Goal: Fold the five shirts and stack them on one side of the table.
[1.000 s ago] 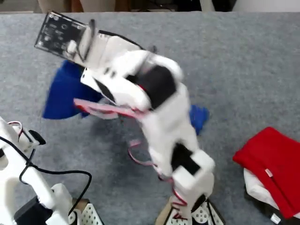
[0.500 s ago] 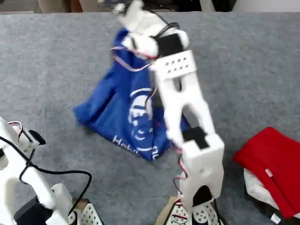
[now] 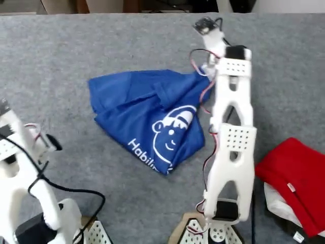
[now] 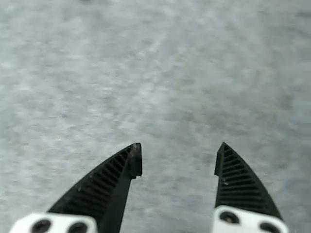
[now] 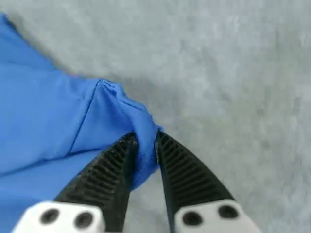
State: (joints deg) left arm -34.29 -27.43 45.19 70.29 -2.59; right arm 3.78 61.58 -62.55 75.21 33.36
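Note:
A blue shirt (image 3: 152,114) with a white cartoon face lies crumpled on the grey table, print side up. My right arm stretches far over the table, and my right gripper (image 3: 201,75) is shut on the shirt's far right edge. In the right wrist view the right gripper (image 5: 145,138) pinches a fold of the blue shirt (image 5: 58,126). My left gripper (image 4: 177,160) hangs open over bare grey table, holding nothing. The left arm (image 3: 20,152) stands at the near left, apart from the shirt.
A folded red shirt (image 3: 297,175) lies on a white one (image 3: 277,201) at the near right edge. Both arm bases (image 3: 218,229) sit along the front edge. Bare grey table (image 3: 61,46) extends at the far left and far right.
My right arm swung the blue shirt from the left to the middle of the table, and the shirt now lies crumpled. The left arm shifted slightly.

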